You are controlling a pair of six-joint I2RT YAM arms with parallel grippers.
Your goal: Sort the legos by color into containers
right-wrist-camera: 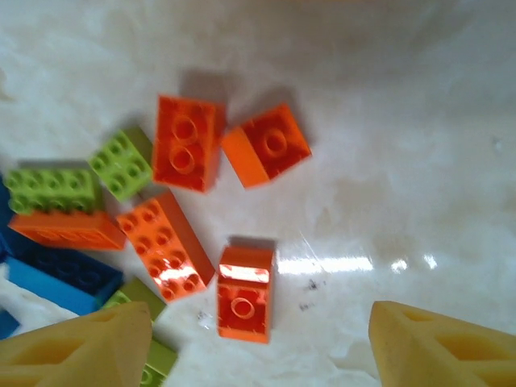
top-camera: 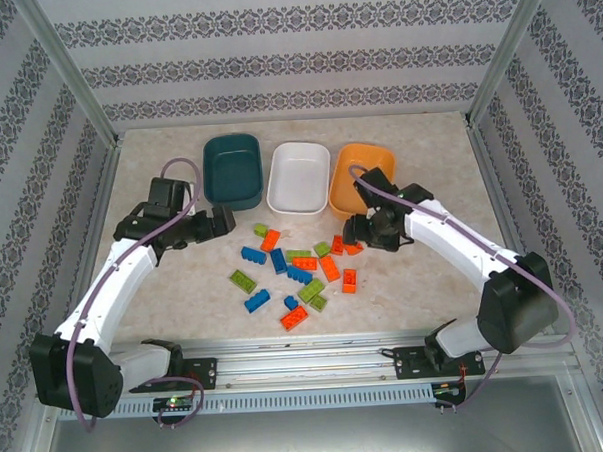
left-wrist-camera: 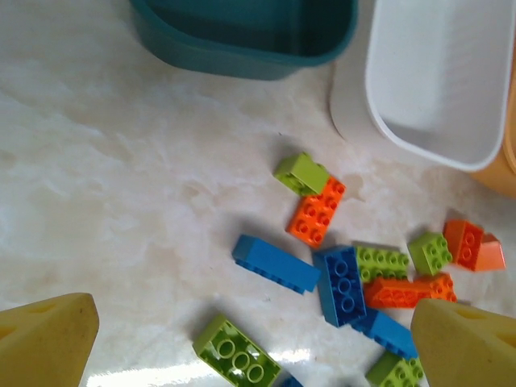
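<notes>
A beige, marbled, glossy bench sits boxed in by white walls papered with grey ornamental stripes, with silver aluminium posts at the corners. Bright white glare streaks its surface.

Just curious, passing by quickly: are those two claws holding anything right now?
Left gripper: open, holding nothing.
Right gripper: open, holding nothing.

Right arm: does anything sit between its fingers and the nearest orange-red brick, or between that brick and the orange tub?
Nothing visible does. The small orange-red brick lies just ahead of the open right gripper, with no other brick between them. From above, the orange tub stands close behind that spot, no brick visible between.
</notes>
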